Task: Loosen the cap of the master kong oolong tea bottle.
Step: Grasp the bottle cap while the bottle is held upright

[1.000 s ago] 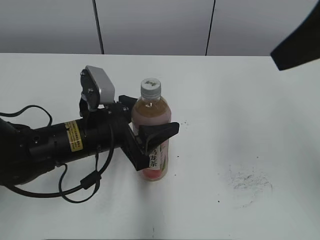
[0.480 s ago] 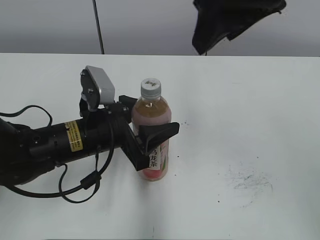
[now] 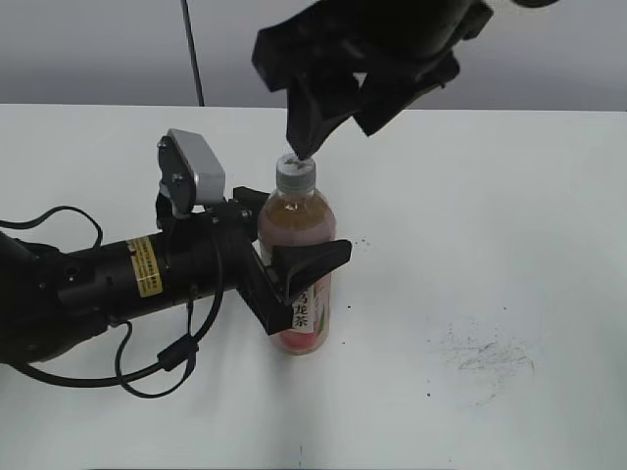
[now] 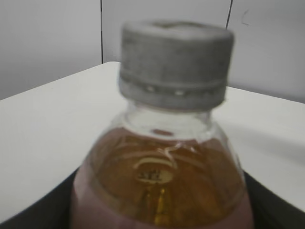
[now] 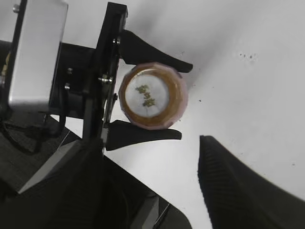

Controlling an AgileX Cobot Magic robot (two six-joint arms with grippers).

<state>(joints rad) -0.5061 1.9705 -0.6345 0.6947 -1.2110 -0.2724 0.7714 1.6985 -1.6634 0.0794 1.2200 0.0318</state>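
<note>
In the exterior view, the master kong oolong tea bottle (image 3: pixel 299 269) stands upright on the white table (image 3: pixel 490 215), left of centre and well away from every table edge. The left gripper (image 3: pixel 299 269) reaches in from the left and clamps the bottle body at mid-height, one jaw in front and one behind. The right gripper (image 3: pixel 328 113) hangs just above the cap (image 3: pixel 295 173) with its fingers spread; one fingertip is close over the cap top, and contact cannot be confirmed. The bracing step appears complete; seating on the cap and turning it remain to be done. In the left wrist view, the cap (image 4: pixel 175 62) fills the upper frame, seated on the neck with its ring in place, above the amber tea; the gripper's own jaws show only as dark edges at the lower corners. In the right wrist view, looking straight down, the cap (image 5: pixel 148 95) sits up and left of the gap between the spread fingers (image 5: pixel 238 186), so the right gripper probably needs a small lateral correction before descent. Bare table lies to the right of the bottle; the left arm's wrist camera (image 5: pixel 35 57) crowds the left side.
</note>
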